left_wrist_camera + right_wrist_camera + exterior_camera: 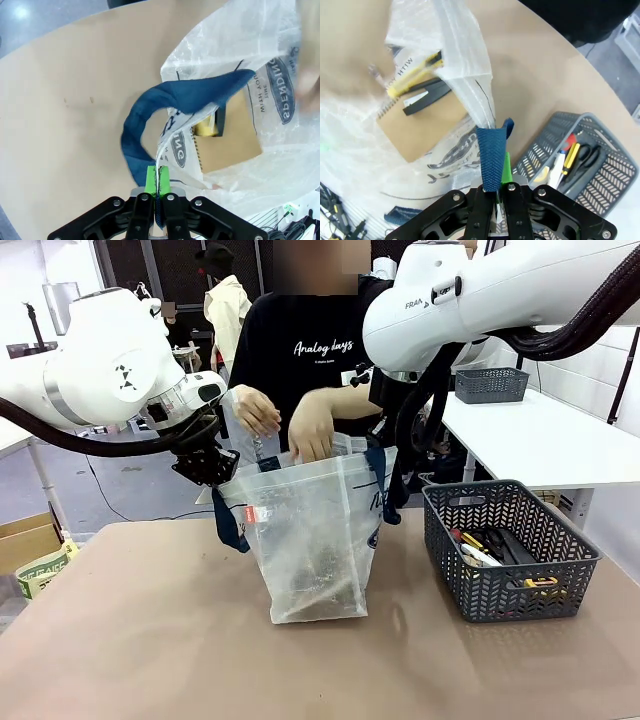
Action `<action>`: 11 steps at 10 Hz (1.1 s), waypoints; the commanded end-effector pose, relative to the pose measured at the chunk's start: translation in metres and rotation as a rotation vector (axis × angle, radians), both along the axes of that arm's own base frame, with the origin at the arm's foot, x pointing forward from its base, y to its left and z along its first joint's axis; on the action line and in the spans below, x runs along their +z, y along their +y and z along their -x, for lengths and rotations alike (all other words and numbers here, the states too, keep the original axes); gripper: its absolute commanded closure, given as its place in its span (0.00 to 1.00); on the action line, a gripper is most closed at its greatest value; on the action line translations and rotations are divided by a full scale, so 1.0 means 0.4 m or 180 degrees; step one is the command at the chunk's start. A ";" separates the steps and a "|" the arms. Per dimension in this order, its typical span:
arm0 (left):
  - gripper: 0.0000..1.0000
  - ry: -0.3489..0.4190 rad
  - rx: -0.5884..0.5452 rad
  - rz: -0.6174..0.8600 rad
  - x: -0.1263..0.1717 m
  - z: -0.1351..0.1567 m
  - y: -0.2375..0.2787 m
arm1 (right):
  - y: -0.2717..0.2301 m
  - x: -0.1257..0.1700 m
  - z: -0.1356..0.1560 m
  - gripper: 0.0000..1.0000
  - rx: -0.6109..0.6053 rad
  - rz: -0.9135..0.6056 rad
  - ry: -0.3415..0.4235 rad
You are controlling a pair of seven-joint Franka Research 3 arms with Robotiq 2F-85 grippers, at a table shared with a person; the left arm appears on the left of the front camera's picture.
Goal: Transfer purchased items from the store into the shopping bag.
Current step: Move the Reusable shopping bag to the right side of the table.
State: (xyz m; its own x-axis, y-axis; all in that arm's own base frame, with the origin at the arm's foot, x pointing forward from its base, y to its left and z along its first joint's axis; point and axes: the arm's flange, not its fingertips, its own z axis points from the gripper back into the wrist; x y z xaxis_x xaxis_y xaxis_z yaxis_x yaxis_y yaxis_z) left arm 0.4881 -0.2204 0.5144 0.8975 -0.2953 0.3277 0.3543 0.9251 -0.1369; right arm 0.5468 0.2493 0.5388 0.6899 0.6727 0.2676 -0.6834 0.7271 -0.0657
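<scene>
The shopping bag (312,540) stands upright mid-table, held open from both sides. My left gripper (213,468) is shut on the bag's left rim by the navy handle (170,100), its green pads (151,179) pinching the plastic. My right gripper (499,175) is shut on the other navy handle (491,155). Inside the bag lie the flat brown spiral notebook (232,145) (420,131) and the small yellow-and-black object (206,128) (417,73). Both of the person's hands (310,432) are at the bag's mouth. The dark grey basket (505,590) sits to the right.
The basket (547,145) holds scissors (505,543), a yellow-black tool (540,583) and several small items. A second grey basket (491,384) rests on the white table at back right. A cardboard box (25,540) sits beyond the table's left edge.
</scene>
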 end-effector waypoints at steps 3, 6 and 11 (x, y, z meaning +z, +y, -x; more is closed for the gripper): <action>1.00 -0.0009 0.0053 0.0001 0.001 -0.001 0.001 | -0.003 -0.001 -0.001 1.00 -0.0029 -0.0004 0.0000; 1.00 -0.0009 0.0053 0.0001 0.001 -0.001 0.001 | -0.003 -0.001 -0.001 1.00 -0.0029 -0.0004 0.0000; 1.00 -0.0009 0.0053 0.0001 0.001 -0.001 0.001 | -0.003 -0.001 -0.001 1.00 -0.0029 -0.0004 0.0000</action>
State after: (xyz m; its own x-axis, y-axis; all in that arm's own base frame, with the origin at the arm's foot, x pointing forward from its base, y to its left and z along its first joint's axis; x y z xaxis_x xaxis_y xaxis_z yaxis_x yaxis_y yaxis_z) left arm 0.4881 -0.2204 0.5145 0.8975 -0.2952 0.3277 0.3542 0.9251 -0.1369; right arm 0.5468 0.2493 0.5389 0.6899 0.6726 0.2677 -0.6834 0.7271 -0.0658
